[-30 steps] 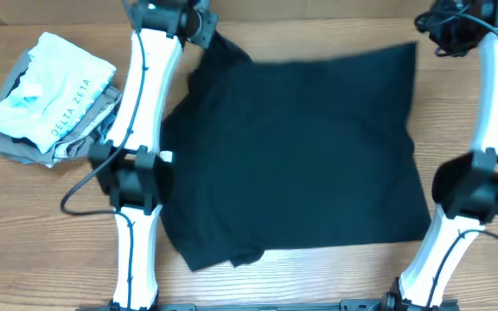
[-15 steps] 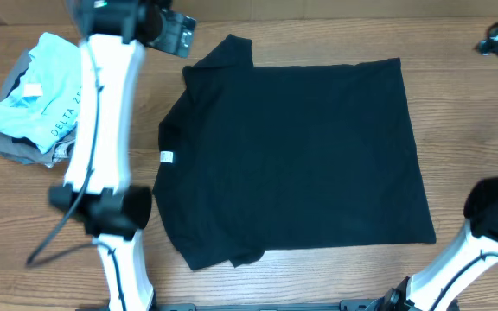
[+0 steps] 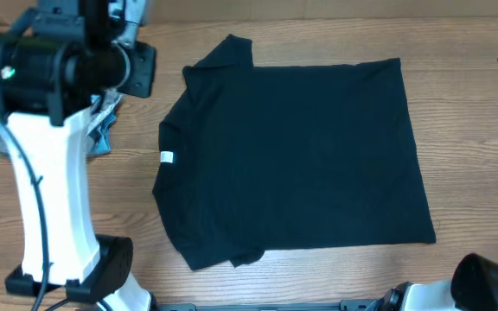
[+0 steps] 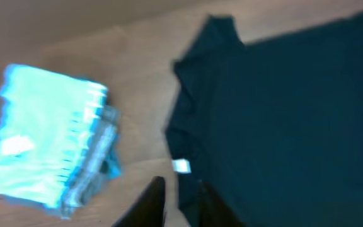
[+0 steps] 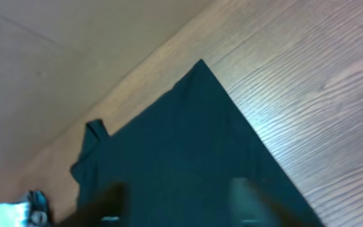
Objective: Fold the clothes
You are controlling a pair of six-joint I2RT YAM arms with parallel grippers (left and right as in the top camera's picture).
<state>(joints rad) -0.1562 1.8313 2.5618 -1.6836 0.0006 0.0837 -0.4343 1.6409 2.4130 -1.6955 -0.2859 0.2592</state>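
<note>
Left gripper (image 4: pixel 181 203) hangs above the wooden table (image 3: pixel 478 130), near the collar of the black T-shirt (image 3: pixel 301 155); its fingertips are blurred, but they are nearly closed. Right gripper (image 5: pixel 175 198) has its fingers spread well apart, grasping nothing, high over one corner of the shirt. The shirt lies spread flat in the middle of the table, a small white label (image 3: pixel 167 157) at its collar and a folded light blue garment (image 4: pixel 43 142) lying apart from it.

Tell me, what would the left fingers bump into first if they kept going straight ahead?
Probably the black T-shirt, at its edge beside the small white tag, which sits just ahead of the left fingers. The picture is blurry, so how far off it is stays unclear.
</note>
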